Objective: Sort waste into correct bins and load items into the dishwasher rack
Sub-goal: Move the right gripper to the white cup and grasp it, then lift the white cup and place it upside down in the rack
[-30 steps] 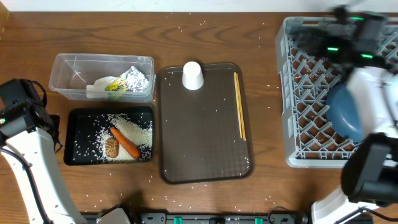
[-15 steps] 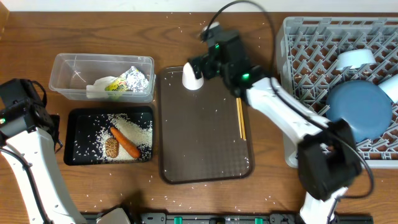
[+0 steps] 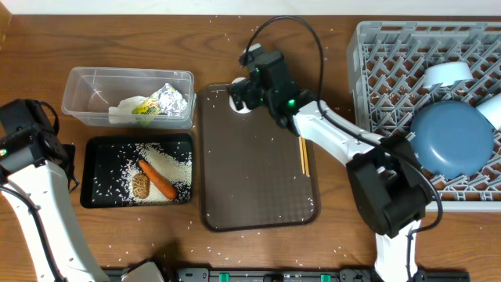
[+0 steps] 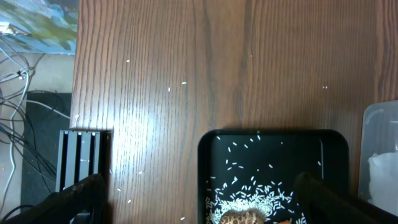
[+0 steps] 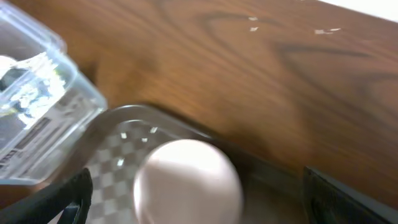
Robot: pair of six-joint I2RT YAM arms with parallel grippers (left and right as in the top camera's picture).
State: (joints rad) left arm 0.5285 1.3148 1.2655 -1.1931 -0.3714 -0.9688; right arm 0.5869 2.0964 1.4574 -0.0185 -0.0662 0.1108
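At 11 o'clock on brown serving tray (image 3: 258, 180): 1 white cup (image 5: 186, 180), between spread fingers of right gripper (image 5: 202, 202). Advised: centre, lower, close evenly. Left gripper (image 4: 208, 199) idle, open, just left of black tray (image 4: 336, 146).

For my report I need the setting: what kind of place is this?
Probably a robot test bench set up for dish clearing: grey dishwasher rack, brown serving tray, black waste tray.

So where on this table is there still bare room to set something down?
The brown tray is mostly bare, between the white cup near its far edge and the chopsticks along its right edge. The left half of the rack is free. The black tray and clear container are crowded.
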